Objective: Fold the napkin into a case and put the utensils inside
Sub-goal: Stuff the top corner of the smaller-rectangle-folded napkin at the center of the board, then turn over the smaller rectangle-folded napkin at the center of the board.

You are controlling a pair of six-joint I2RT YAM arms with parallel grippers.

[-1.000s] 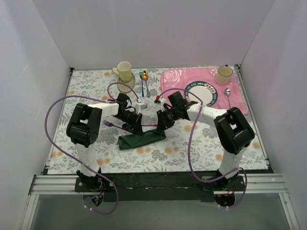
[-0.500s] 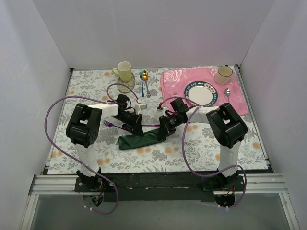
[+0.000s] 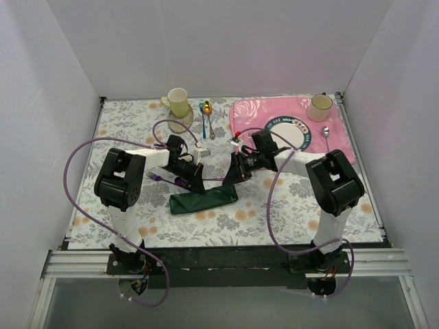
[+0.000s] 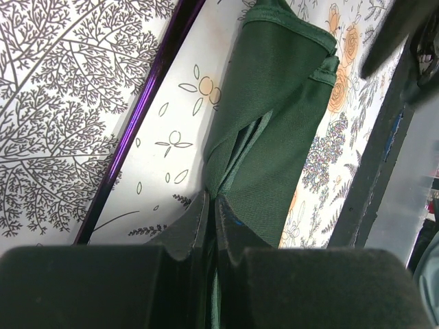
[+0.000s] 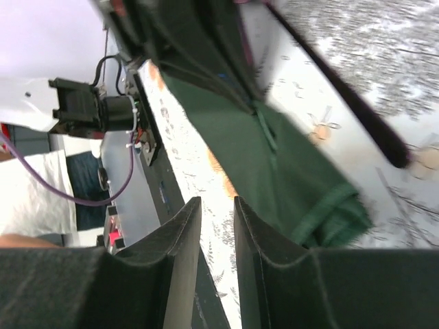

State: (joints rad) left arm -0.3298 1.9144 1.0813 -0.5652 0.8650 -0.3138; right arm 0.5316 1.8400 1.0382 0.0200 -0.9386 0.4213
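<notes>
Now L hand (image 4: 211,207) pinches napkin (image 4: 274,116) edge; R hand (image 5: 216,205) narrowly parted, empty, near it.

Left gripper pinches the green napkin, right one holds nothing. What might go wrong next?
The left gripper pinches only a thin edge of the napkin; a pull may slip it free or undo the fold. The purple utensil lies beside the napkin; dragging the napkin might knock it away. The open right gripper hangs close to the left; they may collide.
</notes>
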